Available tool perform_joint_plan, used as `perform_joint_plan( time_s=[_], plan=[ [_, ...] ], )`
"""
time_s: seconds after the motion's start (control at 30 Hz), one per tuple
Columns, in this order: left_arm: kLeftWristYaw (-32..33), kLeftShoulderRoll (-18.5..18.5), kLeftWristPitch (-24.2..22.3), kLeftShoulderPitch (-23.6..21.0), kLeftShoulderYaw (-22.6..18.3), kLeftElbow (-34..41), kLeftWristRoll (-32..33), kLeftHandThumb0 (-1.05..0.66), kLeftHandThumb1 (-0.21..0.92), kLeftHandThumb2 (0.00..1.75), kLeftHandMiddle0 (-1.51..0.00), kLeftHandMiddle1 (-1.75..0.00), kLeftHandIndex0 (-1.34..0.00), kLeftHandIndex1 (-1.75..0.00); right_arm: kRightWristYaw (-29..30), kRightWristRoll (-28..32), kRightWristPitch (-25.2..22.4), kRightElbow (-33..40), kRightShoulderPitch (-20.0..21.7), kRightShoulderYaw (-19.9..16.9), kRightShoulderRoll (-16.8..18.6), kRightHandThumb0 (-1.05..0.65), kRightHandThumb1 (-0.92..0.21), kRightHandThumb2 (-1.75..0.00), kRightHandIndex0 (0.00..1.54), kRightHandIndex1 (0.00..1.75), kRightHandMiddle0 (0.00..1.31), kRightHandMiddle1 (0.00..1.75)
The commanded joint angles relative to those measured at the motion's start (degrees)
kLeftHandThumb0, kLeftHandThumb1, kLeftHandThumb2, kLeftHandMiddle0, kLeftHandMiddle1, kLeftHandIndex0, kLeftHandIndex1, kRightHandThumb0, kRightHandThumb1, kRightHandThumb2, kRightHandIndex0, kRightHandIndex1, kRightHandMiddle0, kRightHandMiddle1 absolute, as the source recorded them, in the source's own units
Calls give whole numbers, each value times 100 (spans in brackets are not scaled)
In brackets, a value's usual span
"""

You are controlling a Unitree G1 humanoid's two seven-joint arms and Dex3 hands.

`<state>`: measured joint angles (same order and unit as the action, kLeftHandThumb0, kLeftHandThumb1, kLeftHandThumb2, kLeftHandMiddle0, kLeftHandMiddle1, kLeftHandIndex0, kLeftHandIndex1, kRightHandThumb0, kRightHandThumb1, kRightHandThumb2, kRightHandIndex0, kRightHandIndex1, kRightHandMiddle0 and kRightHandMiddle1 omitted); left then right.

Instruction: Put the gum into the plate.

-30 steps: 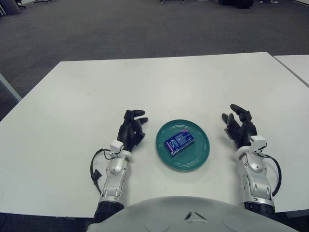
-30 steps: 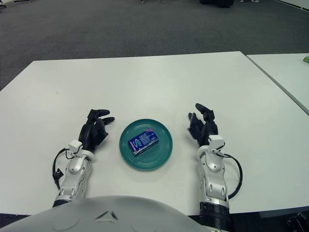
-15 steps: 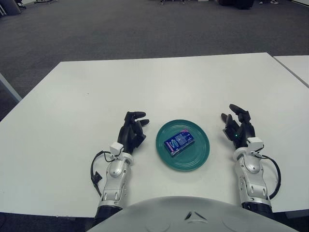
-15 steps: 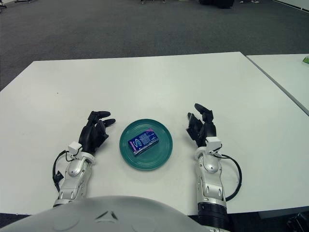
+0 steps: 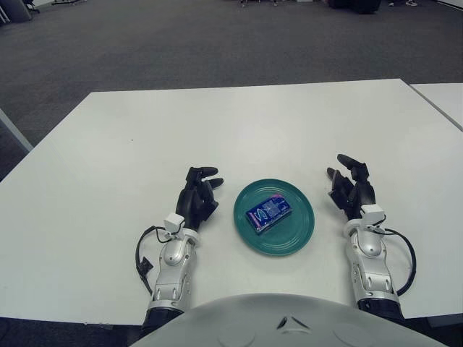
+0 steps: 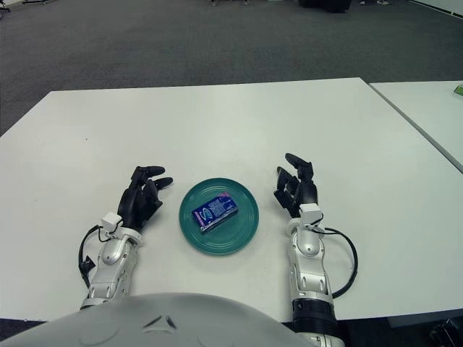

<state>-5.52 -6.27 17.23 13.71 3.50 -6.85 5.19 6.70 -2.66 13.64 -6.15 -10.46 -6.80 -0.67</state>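
A blue gum pack (image 5: 268,212) lies flat inside the teal plate (image 5: 299,230) near the table's front edge. My right hand (image 5: 347,189) is just right of the plate, apart from it, fingers spread and holding nothing. On the other side of the plate my left hand (image 5: 197,194) shows with its fingers relaxed and empty.
The white table (image 5: 239,130) stretches far beyond the plate. A second white table (image 5: 443,97) stands at the right, with a narrow gap between. Grey carpet lies behind.
My right hand has drifted a little left, closer to the plate. The left hand, plate and gum pack have stayed where they were.
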Motion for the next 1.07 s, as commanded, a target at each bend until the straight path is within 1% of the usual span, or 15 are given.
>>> perform_joint_plan(
  time_s=[0.0,0.2,0.4,0.7,1.03],
  plan=[
    [75,33,-219,99,-5,-100,-59,-80,92,89,-24,-116,-12,-146,27,-25,-164,-334,-210,61,88,-73,-92,-79,50,30,0,95],
    [98,30,-239,114,0,-64,-94,-79,92,90,-23,-117,-12,-147,69,-36,-62,-365,-239,77,102,-72,-92,-78,51,33,0,97],
    [117,24,-155,119,2,-72,-166,-81,92,89,-23,-119,-12,-149,67,-15,-44,-325,-277,90,97,-73,-92,-79,47,40,0,97],
    [183,37,-140,108,33,-59,-309,-84,92,91,-21,-118,-9,-149,76,-15,-77,-233,-322,112,102,-72,-92,-80,45,42,0,96],
    [177,25,-122,62,11,-84,-263,-85,92,92,-22,-120,-8,-153,83,-7,-129,-103,-375,118,109,-71,-92,-78,45,44,0,96]
  ],
)
